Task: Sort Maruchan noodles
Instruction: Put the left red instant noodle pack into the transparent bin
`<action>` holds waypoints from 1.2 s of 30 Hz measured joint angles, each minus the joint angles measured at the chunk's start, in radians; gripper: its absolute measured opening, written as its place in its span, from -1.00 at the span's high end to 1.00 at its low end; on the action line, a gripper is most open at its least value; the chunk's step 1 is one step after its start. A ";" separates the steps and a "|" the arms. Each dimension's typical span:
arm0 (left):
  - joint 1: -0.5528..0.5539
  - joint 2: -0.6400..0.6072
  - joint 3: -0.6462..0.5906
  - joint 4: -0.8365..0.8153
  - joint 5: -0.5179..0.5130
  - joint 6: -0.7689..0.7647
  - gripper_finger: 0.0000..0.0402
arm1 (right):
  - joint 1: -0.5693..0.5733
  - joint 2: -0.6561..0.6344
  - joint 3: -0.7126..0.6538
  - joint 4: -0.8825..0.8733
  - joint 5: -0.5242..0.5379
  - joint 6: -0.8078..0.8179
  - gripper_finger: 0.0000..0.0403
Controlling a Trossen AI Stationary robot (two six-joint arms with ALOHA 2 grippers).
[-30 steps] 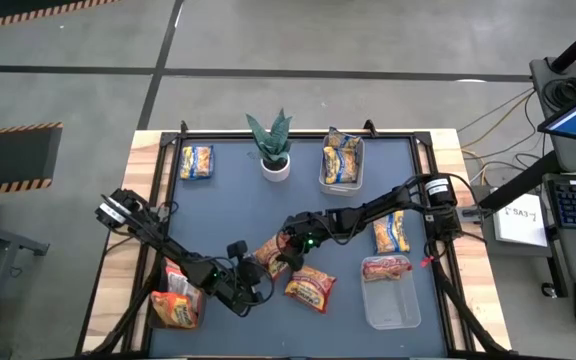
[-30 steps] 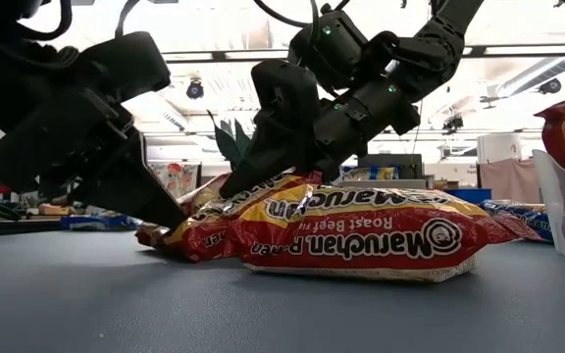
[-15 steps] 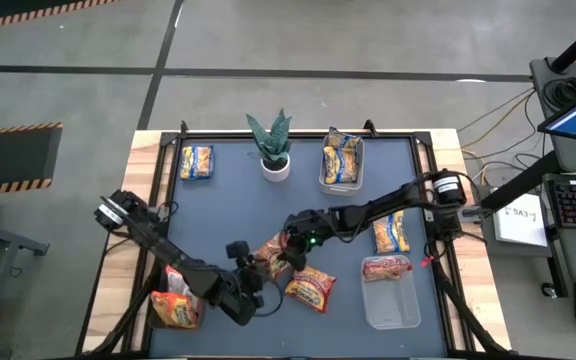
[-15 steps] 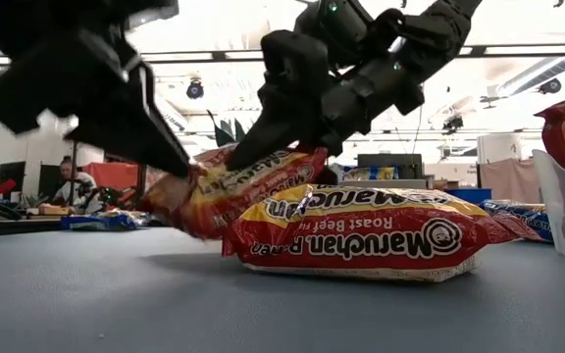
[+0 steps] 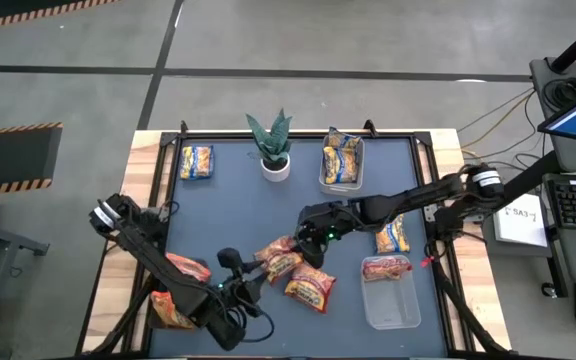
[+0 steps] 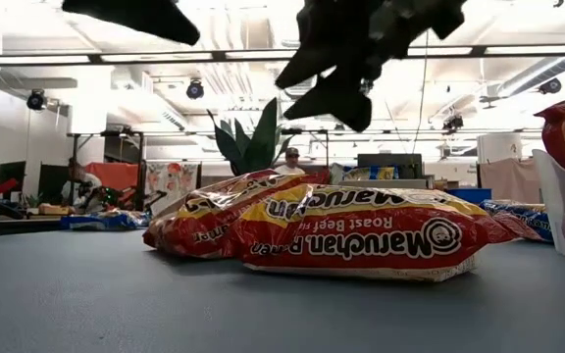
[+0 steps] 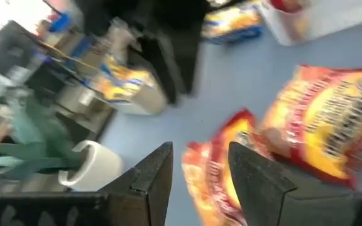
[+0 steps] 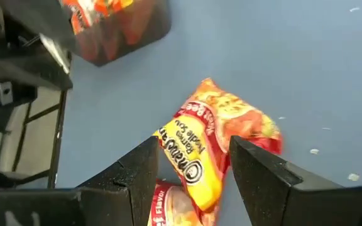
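Two orange-red Maruchan packets lie on the blue mat near its middle: one farther back, one nearer the front. In the low view the nearer packet hides the right end of the farther one. My left gripper hovers open just left of the farther packet, and its wrist view shows that packet below its fingers. My right gripper hangs open above the same packet. Both are clear of the packets, high in the low view: left gripper, right gripper.
A clear bin at front right holds a red packet, and a bin at front left holds more. A far bin holds yellow packets. Loose yellow packets lie at far left and right. A potted plant stands at the back.
Both grippers have risen off the farther red packet. Half a second ago that packet was raised and tilted between them; it now lies flat on the mat again beside the nearer packet. The left gripper has moved mostly straight up.
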 joint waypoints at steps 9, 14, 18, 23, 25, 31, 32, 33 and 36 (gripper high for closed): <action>0.014 0.004 -0.137 0.165 0.193 -0.026 0.49 | 0.005 -0.034 0.000 -0.090 0.007 0.120 0.04; 0.047 0.004 -0.252 0.346 0.292 -0.028 0.69 | 0.002 0.022 0.000 -0.087 0.014 0.133 -0.08; 0.073 0.004 -0.317 0.435 0.330 -0.025 0.84 | -0.007 0.082 0.000 -0.064 0.013 0.164 -0.24; 0.090 0.004 -0.366 0.504 0.333 -0.028 0.98 | -0.034 0.142 -0.002 0.005 -0.008 0.182 -0.49; 0.091 0.004 -0.381 0.517 0.333 -0.030 0.99 | -0.046 0.152 -0.001 0.025 -0.037 0.187 -0.57; 0.091 0.005 -0.408 0.541 0.344 -0.071 1.00 | -0.062 0.194 0.000 0.080 -0.051 0.192 -0.70; 0.092 0.005 -0.413 0.544 0.343 -0.076 1.00 | -0.062 0.206 0.000 0.082 -0.052 0.192 -0.71; 0.092 0.005 -0.418 0.554 0.343 -0.078 1.00 | -0.062 0.221 -0.001 0.094 -0.059 0.192 -0.71; 0.093 0.005 -0.434 0.581 0.343 -0.087 1.00 | -0.061 0.270 -0.001 0.190 -0.123 0.213 -0.71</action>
